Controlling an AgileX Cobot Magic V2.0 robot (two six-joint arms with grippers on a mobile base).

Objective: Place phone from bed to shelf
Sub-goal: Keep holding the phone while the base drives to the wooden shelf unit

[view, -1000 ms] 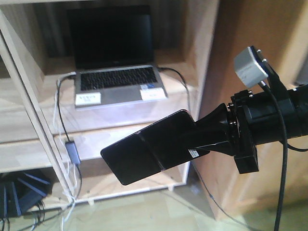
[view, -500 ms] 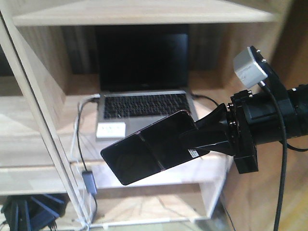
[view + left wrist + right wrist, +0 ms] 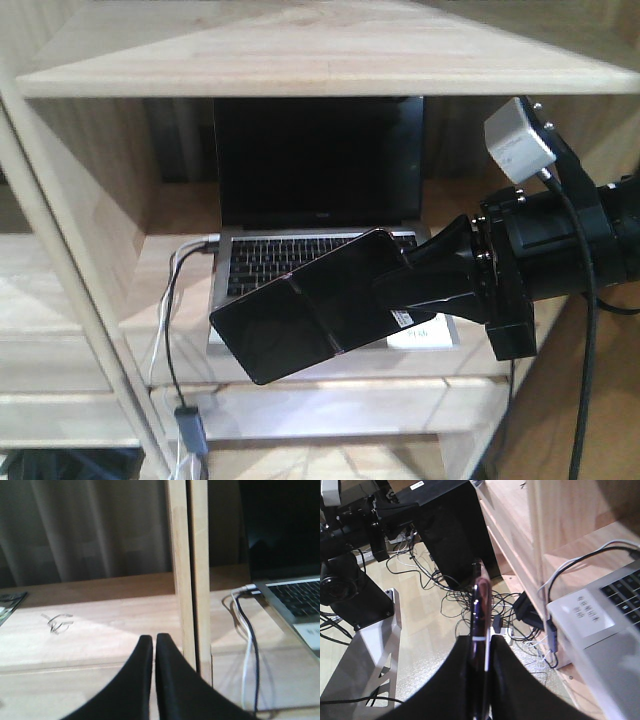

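Note:
The phone (image 3: 290, 325), a glossy black slab with a crease, is held in the air in front of the pale wood shelf (image 3: 300, 55). My right gripper (image 3: 392, 292) is shut on the end with the small white sticker. In the right wrist view the phone (image 3: 480, 605) stands edge-on between the fingers of the right gripper (image 3: 481, 639), above the floor beside the shelf (image 3: 560, 515). My left gripper (image 3: 150, 639) is shut on nothing, low before a shelf board (image 3: 100, 615) and its upright (image 3: 187, 570). The bed is out of view.
An open grey laptop (image 3: 315, 200) fills the middle shelf compartment, with cables (image 3: 175, 330) hanging off its left side. In the right wrist view, tangled cables (image 3: 460, 597) and black equipment (image 3: 350, 575) lie on the floor. A curtain (image 3: 90, 525) hangs behind the left compartment.
The shelf and laptop have shifted right and grown larger in the front view, and an upper board has come into sight. The phone stays clamped in the right gripper.

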